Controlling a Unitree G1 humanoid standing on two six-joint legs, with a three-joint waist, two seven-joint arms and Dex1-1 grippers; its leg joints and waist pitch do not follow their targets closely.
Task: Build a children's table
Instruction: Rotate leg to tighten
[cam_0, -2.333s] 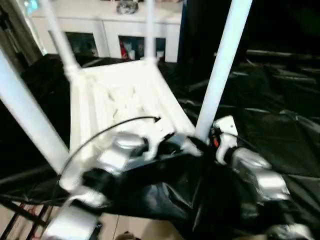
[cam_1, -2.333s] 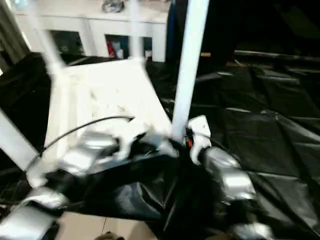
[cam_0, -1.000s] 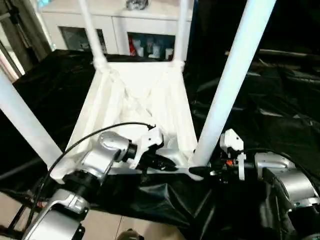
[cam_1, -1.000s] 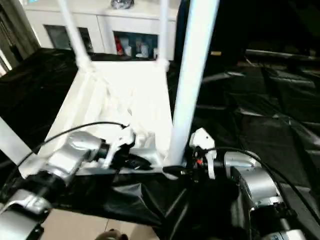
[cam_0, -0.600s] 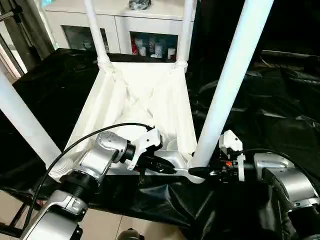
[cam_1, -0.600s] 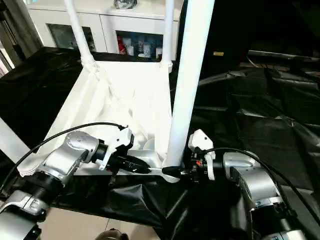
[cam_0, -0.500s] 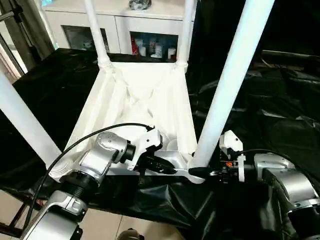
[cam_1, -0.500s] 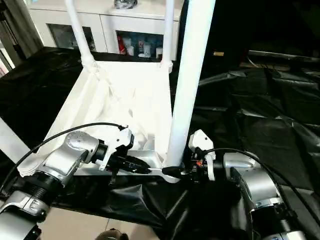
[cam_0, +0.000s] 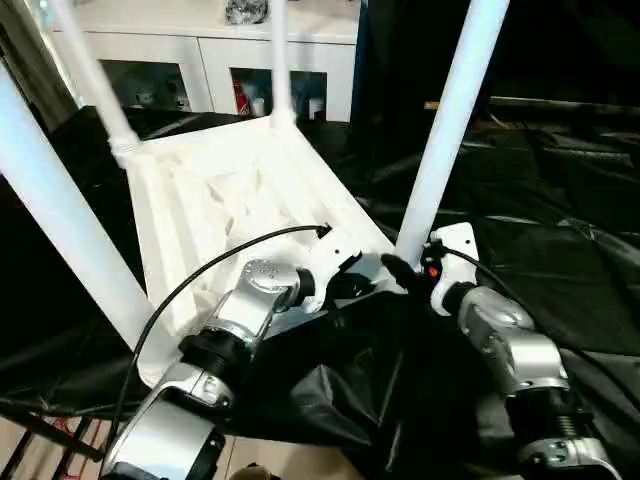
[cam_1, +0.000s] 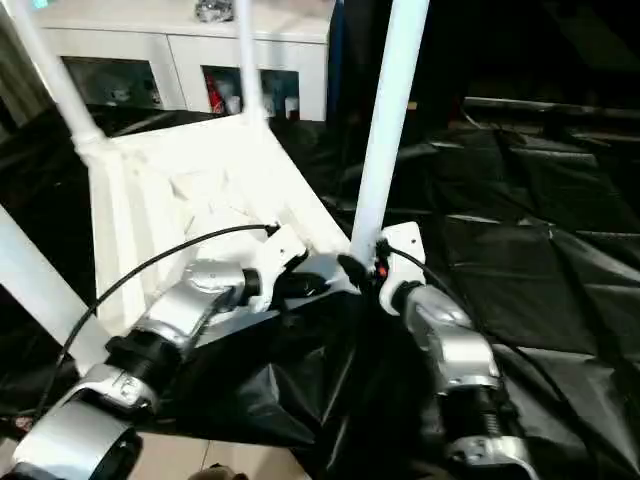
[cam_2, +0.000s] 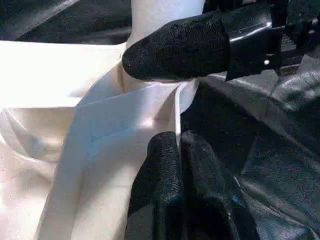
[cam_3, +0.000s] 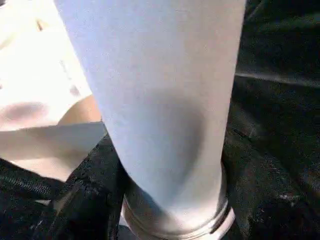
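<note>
The children's table lies upside down on the black cloth, with its ribbed white tabletop (cam_0: 220, 200) facing up and all four white legs standing in the corner sockets. My left gripper (cam_0: 362, 283) is shut on the thin rim of the tabletop (cam_2: 100, 130) beside the near-right corner. My right gripper (cam_0: 400, 268) is shut on the foot of the near-right leg (cam_0: 445, 130), just above its socket. That leg (cam_3: 155, 100) stands upright between the black fingers (cam_3: 85, 200). One right finger (cam_2: 175, 47) presses against the leg's base. The near-left leg (cam_0: 60, 220) rises at the left.
The black-draped work table (cam_0: 560, 230) stretches to the right and behind, its cloth wrinkled. Its front edge runs under my forearms, with floor below (cam_0: 20, 440). A white cabinet (cam_0: 200, 50) stands at the back. A black cable (cam_0: 200, 275) loops over my left forearm.
The children's table has turned: its far end swung left and the near-right corner moved away from me. Both grippers kept their hold and went with it.
</note>
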